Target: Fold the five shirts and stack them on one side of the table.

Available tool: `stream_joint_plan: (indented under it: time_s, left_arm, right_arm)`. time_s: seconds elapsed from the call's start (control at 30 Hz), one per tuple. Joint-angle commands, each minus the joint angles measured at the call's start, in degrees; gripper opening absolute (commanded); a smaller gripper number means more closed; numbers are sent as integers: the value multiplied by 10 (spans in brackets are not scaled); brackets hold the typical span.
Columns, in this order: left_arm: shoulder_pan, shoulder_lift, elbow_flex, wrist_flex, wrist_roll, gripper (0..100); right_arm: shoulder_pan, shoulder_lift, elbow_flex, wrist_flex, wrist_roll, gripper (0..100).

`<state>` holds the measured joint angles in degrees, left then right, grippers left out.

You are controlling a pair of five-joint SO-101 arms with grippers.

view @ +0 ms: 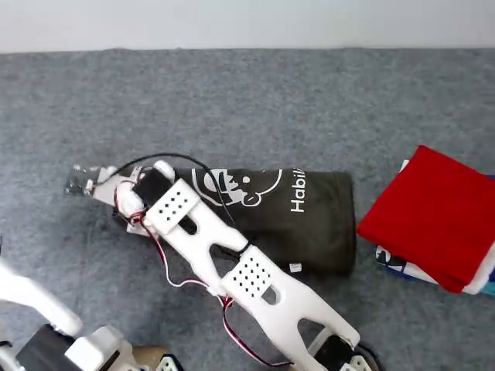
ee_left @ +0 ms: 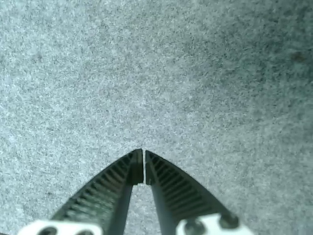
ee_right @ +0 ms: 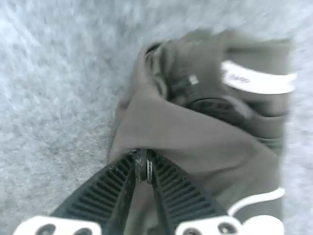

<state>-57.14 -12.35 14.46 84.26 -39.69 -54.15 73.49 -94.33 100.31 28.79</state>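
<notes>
The right arm [view: 232, 263] is made of white plastic links pierced with grids of small holes, with red, white and black cables [view: 165, 267] running alongside. The left tool [ee_left: 144, 169] and right tool [ee_right: 144, 166] have black ribbed tapering fingers on white mounts with dark screws.

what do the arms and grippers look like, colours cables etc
Both arms are white plastic. The right arm has flat, tapered links with grids of small round holes and cut-out slots, black motors at the joints, and loose red, white and black cables. The left arm shows rounded white segments. The left gripper and right gripper have black, ribbed, pointed fingers on white bases.
</notes>
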Motion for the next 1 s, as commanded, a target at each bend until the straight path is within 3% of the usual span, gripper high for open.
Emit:
stream_joint_plan:
  time_s: [0.0, 0.53, 0.97]
  left_arm:
    - [6, -22, -22, 0, -4, 14]
    - [37, -22, -22, 2, -4, 14]
    - [37, -22, -22, -1, -4, 14]
  right_arm:
    - [27, -60, -20, 21, 3, 9]
    - [182, 38, -21, 22, 5, 9]
    - [108, -83, -18, 27, 1, 9]
